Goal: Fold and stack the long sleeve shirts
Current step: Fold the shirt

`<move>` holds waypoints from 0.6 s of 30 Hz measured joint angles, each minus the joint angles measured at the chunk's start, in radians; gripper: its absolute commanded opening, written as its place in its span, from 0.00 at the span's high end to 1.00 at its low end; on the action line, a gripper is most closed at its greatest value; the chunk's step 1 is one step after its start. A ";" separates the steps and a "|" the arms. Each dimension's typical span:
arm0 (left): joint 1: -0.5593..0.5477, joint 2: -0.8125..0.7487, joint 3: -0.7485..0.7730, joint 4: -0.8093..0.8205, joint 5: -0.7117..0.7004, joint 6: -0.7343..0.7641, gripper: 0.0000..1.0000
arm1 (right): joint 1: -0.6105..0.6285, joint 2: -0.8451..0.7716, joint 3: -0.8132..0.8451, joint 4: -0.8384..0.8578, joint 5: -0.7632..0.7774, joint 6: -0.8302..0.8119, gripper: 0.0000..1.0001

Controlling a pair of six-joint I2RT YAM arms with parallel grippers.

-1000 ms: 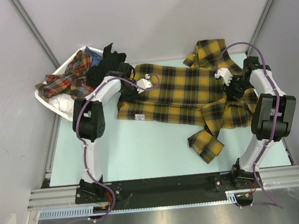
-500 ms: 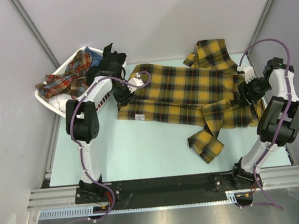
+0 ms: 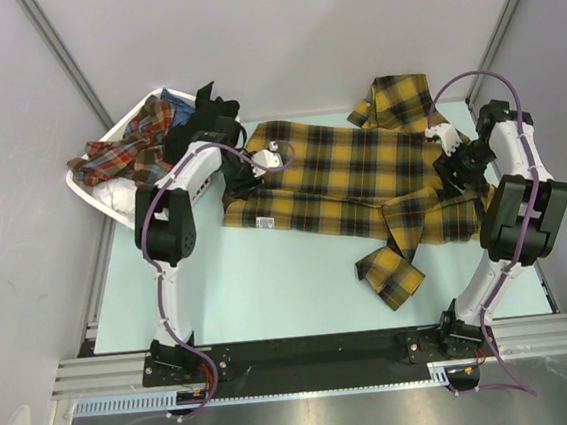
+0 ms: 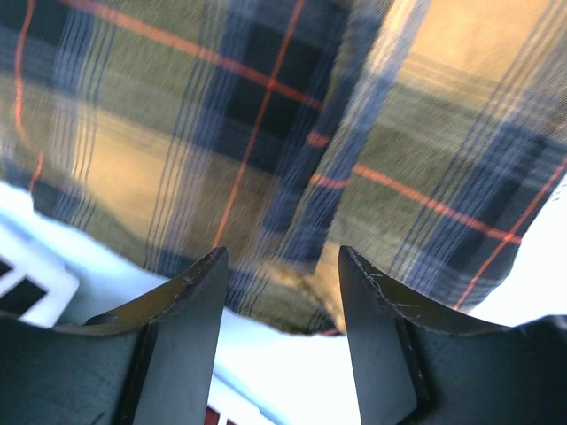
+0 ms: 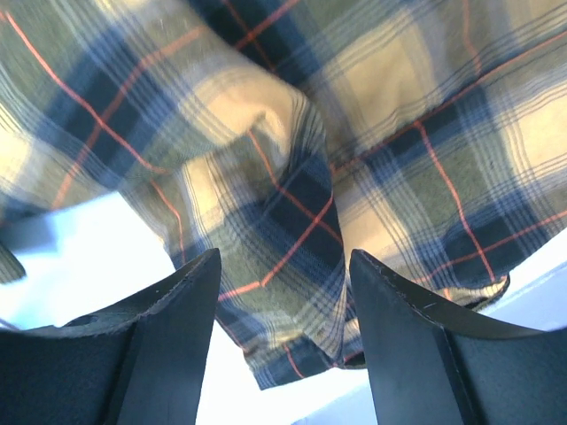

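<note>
Lying spread across the pale green table (image 3: 270,284), the mustard-yellow and black plaid shirt (image 3: 345,171) spans the space between the two arms. One sleeve (image 3: 393,96) reaches toward the far edge, and the other sleeve (image 3: 394,262) bends toward the near edge. The left gripper (image 3: 238,173) sits at the shirt's left edge, just beside the white slatted basket (image 3: 89,194). In the left wrist view, the left gripper's fingers (image 4: 190,301) stand parted, with the cloth's edge lying between and beyond them, unclamped. The right gripper (image 3: 452,168) sits over the shirt's right end. In the right wrist view its fingers (image 5: 403,328) are likewise spread apart above rumpled plaid folds. The basket holds a red plaid garment (image 3: 122,153) and a black garment (image 3: 204,115).
</note>
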State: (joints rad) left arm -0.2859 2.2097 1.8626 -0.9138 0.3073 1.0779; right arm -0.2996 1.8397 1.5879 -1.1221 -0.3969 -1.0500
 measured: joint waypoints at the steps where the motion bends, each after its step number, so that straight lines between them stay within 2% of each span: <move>1: -0.006 0.002 0.000 -0.002 0.004 0.007 0.41 | 0.002 0.004 0.000 -0.009 0.011 -0.013 0.34; 6: -0.030 0.013 0.000 -0.005 0.015 0.031 0.40 | 0.006 -0.003 -0.022 -0.006 0.053 -0.083 0.33; 12: -0.036 0.041 0.000 -0.005 0.014 0.051 0.40 | 0.046 -0.033 -0.108 0.061 0.102 -0.145 0.41; 15: -0.036 0.049 0.000 -0.005 0.013 0.060 0.43 | 0.079 -0.042 -0.138 0.094 0.119 -0.178 0.47; 18: -0.036 0.055 0.006 -0.006 0.011 0.070 0.46 | 0.106 -0.047 -0.169 0.128 0.132 -0.212 0.57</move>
State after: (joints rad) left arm -0.3222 2.2650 1.8690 -0.9199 0.3183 1.1481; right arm -0.1940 1.7927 1.4185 -0.9943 -0.2646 -1.2617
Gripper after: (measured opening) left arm 0.565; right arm 0.505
